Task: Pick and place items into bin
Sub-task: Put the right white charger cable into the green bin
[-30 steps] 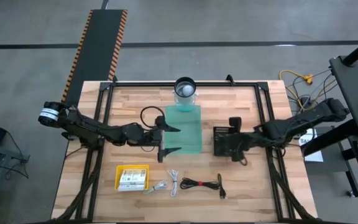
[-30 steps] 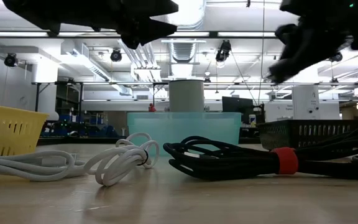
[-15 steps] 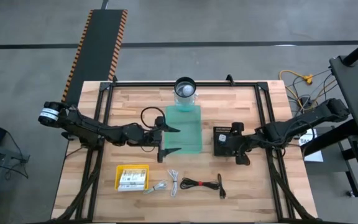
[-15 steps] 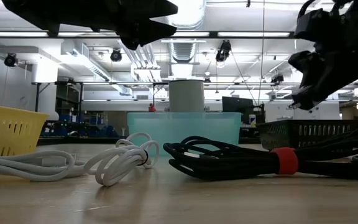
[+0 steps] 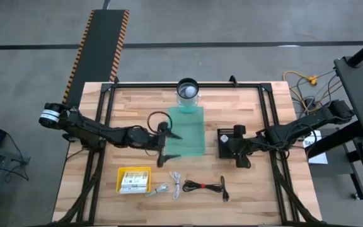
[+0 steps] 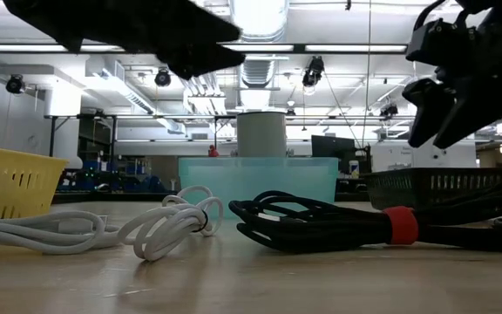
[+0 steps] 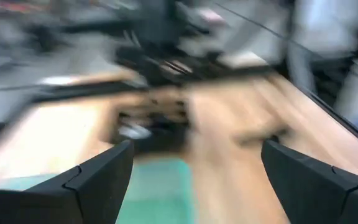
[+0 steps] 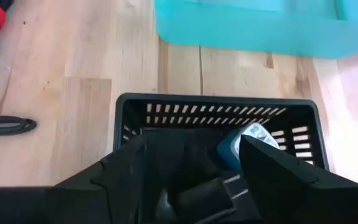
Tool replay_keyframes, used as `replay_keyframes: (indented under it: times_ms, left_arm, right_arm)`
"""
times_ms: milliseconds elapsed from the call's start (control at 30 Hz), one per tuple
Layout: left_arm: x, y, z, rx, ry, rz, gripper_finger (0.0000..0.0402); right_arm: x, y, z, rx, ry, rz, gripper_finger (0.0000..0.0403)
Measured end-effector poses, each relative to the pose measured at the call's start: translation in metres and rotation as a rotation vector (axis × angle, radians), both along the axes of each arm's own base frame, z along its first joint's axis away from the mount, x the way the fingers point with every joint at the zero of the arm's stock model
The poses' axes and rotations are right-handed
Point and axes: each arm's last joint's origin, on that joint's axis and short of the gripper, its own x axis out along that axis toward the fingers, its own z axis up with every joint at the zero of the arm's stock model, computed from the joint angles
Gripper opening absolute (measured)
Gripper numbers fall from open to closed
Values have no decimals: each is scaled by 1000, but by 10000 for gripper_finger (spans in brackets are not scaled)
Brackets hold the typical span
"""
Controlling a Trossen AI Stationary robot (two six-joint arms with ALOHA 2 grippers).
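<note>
Right pincer (image 8: 188, 180) spread, empty, over black basket (image 8: 216, 106) holding blue-white piece (image 8: 238, 144) | left pincer (image 7: 188, 171) wide over teal bin (image 5: 186, 131) | black cable bundle (image 5: 205, 185), counter's front edge: judged light, floppy; grip at red tie (image 6: 399, 224).

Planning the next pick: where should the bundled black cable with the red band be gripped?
Probably at the red band of the black cable, coming straight down from above. The bundle lies flat along the table, and the band cinches its strands at one narrow spot.

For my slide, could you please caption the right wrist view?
Right gripper open above a black basket holding a blue-white piece.
</note>
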Motion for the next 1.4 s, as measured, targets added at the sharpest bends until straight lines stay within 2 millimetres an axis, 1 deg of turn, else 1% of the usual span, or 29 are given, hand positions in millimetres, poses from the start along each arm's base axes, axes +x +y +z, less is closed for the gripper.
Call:
replay_keyframes:
  times_ms: [100,133,267,333,433,600,833,933,1000,1100,1233,1400]
  left_arm:
    - [-2,-8,-10,23,138,-214,336]
    - [-2,-11,-13,17,170,-258,336]
    - [-1,-18,-12,-4,199,-339,336]
    - [-1,-22,-15,-6,217,-360,336]
    - [1,-28,-25,-8,258,-393,336]
    - [8,-39,-53,-1,355,-422,336]
    - [31,-47,-77,7,432,-418,336]
    - [37,-48,-84,8,451,-416,336]
    - [38,-48,-90,15,476,-416,336]
    - [39,-49,-92,15,482,-415,335]
    - [39,-49,-94,21,486,-418,315]
    - [38,-48,-94,21,488,-417,257]
  right_arm:
    - [1,0,1,3,-16,2,239]
    - [1,0,1,1,-17,4,237]
    - [1,0,1,0,-16,4,230]
    - [1,0,1,1,-18,4,227]
    - [2,1,2,3,-26,4,226]
    - [3,1,2,3,-32,8,225]
    - [3,1,2,4,-34,8,224]
    - [3,1,2,4,-34,7,224]
    - [3,1,2,4,-35,8,224]
    - [3,1,2,4,-35,8,224]
    - [3,1,2,5,-35,8,224]
    - [3,1,2,-3,-33,17,224]
